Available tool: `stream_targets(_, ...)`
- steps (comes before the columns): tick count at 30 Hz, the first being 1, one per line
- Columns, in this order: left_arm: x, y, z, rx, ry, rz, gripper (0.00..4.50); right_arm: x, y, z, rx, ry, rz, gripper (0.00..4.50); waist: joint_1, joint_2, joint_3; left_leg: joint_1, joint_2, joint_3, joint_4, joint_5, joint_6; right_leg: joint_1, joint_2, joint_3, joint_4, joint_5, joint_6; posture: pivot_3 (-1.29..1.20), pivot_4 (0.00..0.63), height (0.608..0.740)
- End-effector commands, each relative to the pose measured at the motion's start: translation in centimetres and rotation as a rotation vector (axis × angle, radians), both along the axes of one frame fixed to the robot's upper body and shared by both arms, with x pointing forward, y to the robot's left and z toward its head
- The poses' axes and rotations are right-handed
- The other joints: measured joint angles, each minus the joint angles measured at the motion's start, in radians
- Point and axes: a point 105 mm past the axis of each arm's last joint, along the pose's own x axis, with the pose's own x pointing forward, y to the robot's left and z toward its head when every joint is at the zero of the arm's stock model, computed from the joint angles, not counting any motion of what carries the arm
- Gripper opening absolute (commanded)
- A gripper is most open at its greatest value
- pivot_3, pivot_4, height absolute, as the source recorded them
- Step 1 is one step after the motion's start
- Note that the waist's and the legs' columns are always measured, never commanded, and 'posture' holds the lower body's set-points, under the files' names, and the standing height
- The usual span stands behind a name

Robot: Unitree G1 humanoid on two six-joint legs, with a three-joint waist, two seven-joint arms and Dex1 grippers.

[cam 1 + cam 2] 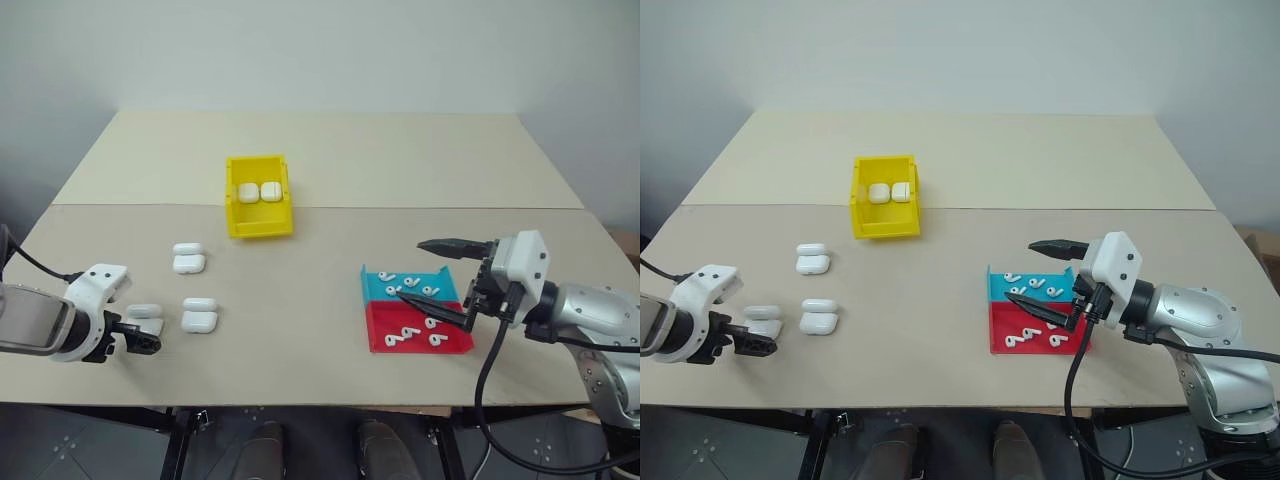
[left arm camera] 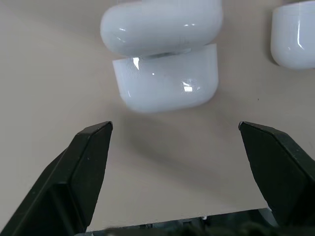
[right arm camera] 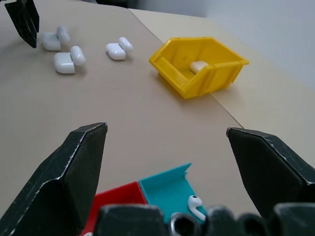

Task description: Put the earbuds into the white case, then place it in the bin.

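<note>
Left wrist view is showing you the left end effector (image 2: 174,142) spread wide, pointing down at an open white case (image 2: 165,81) lying just beyond its fingertips, lid flipped back, probably so earbuds can drop in. On the surface (image 1: 330,160), three such cases are sitting at the near left. Your right end effector (image 1: 437,277), also spread and holding nothing, is hovering level over the blue-and-red tray (image 1: 377,316), where the earbuds (image 1: 403,338) are lying loose at the near right. Farther back, left of centre, the bin (image 1: 235,225) is already holding two closed cases.
</note>
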Motion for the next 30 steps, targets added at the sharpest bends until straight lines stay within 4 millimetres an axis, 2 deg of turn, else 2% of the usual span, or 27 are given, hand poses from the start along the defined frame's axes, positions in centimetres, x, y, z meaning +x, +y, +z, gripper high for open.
stream_targets(1, 0.9, -0.2, 0.5, 0.009, -0.034, 0.007, 4.48, -0.3, 0.0, 1.2, 0.000, -0.042, 0.001, 4.50, 0.000, 0.000, 0.000, 0.000, 0.000, 0.000, 0.000, 0.000, 0.000, 0.000, 0.000, 0.000, 0.000, 0.000, 0.000, 0.00, 0.150, 0.740)
stream_targets(7, 1.8, -0.1, 0.0, 0.024, -0.048, 0.033, 4.48, -0.4, 0.1, 1.2, 0.001, -0.041, -0.001, 4.50, 0.000, 0.000, 0.000, 0.000, -0.001, 0.000, 0.000, 0.000, 0.000, 0.000, 0.000, 0.000, 0.000, 0.000, 0.000, 0.00, 0.150, 0.740)
stream_targets(17, 1.9, 0.1, -0.7, 0.035, -0.050, 0.060, 4.48, -0.3, -0.1, 1.1, 0.001, -0.042, -0.014, 4.50, 0.000, 0.000, 0.000, 0.000, -0.001, 0.000, 0.000, 0.000, 0.000, 0.000, 0.000, 0.000, 0.000, 0.000, 0.000, 0.00, 0.150, 0.740)
stream_targets(18, 2.0, 0.2, -0.7, 0.042, -0.060, 0.067, 4.09, -0.3, 0.0, 1.1, 0.001, -0.042, -0.015, 4.50, 0.000, 0.000, 0.000, 0.000, -0.001, 0.000, 0.000, 0.000, 0.000, 0.000, 0.000, 0.000, 0.000, 0.000, 0.000, 0.00, 0.150, 0.740)
stream_targets(19, 2.0, 0.1, -0.8, 0.040, -0.054, 0.061, 3.92, -0.3, 0.0, 1.2, 0.002, -0.043, -0.016, 4.50, 0.000, 0.000, 0.000, 0.000, -0.001, 0.000, 0.000, 0.000, 0.000, 0.001, 0.000, 0.000, 0.000, 0.000, 0.000, 0.00, 0.150, 0.740)
stream_targets(23, 1.8, 0.1, -0.7, 0.062, -0.059, 0.049, 2.74, -0.3, -0.1, 1.2, 0.001, -0.047, -0.023, 4.50, 0.000, 0.000, 0.000, 0.001, -0.001, -0.001, 0.000, 0.000, -0.001, 0.002, 0.000, 0.000, 0.000, 0.000, 0.000, 0.00, 0.150, 0.740)
stream_targets(26, 2.1, 1.0, 0.3, 0.106, -0.116, 0.090, 2.74, -0.2, -0.2, 1.2, 0.003, -0.049, -0.031, 4.50, 0.000, 0.000, 0.000, 0.001, -0.001, -0.001, 0.000, 0.000, -0.001, 0.001, 0.000, 0.000, 0.000, 0.000, 0.000, 0.00, 0.150, 0.740)
stream_targets(30, 2.5, 2.6, 2.9, 0.191, -0.242, 0.149, 2.74, -0.3, -0.4, 1.0, 0.003, -0.049, -0.041, 4.50, -0.001, 0.000, 0.000, 0.000, -0.001, -0.001, 0.000, 0.000, -0.001, 0.000, 0.000, 0.000, 0.000, 0.000, 0.000, 0.00, 0.150, 0.740)
